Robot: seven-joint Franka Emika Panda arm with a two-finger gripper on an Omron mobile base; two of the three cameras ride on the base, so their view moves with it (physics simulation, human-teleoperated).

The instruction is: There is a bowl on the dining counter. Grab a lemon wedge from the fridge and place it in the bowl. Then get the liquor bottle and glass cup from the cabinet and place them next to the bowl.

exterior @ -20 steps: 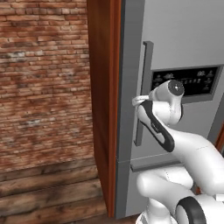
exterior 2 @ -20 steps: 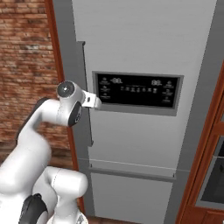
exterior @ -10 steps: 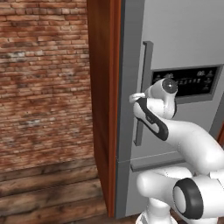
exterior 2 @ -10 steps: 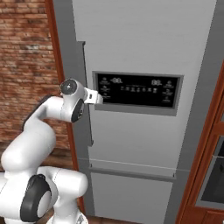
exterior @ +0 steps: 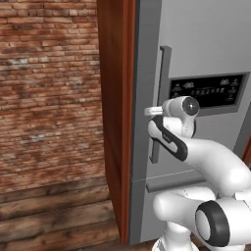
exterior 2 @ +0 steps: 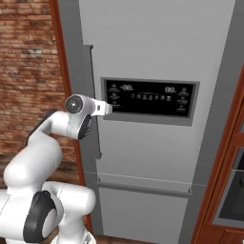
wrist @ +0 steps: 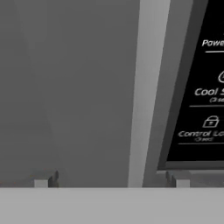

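Both base views flank the fridge (exterior: pixel 196 49); hand view faces it close.

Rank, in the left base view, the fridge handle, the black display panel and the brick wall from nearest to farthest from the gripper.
1. Fridge handle: right at the gripper, by the door's left edge.
2. Black display panel: to the right on the fridge door.
3. Brick wall: far left, past the wood side panel.

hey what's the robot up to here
The arm is reaching for the fridge, whose door is shut. Its tool is open, with the door's long handle standing between the fingertips, beside the black display panel. Nothing is gripped yet.
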